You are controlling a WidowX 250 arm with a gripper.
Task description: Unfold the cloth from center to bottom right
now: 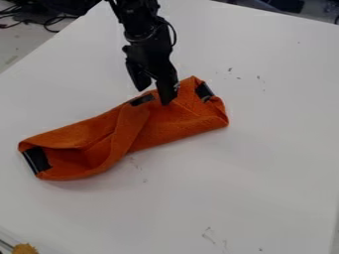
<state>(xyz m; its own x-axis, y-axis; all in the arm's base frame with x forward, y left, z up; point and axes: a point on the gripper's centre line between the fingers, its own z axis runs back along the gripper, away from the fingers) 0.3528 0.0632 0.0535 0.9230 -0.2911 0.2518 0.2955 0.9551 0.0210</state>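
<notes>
The gripper [153,96] hangs at the upper middle, over the far edge of the orange cloth [165,128]. Its two fingers stand apart, the right one overlapping the cloth and the left one by its far edge; whether either touches it I cannot tell. Folded into a long strip, the cloth runs from lower left to upper right, with a diagonal fold across its middle. Black patches show at its left end, at its right end and on the far edge just below the gripper.
A white table [265,173] lies under the cloth. Dark cables [53,21] are beyond its upper left edge. A yellowish-brown object [25,248] sits in the bottom left corner.
</notes>
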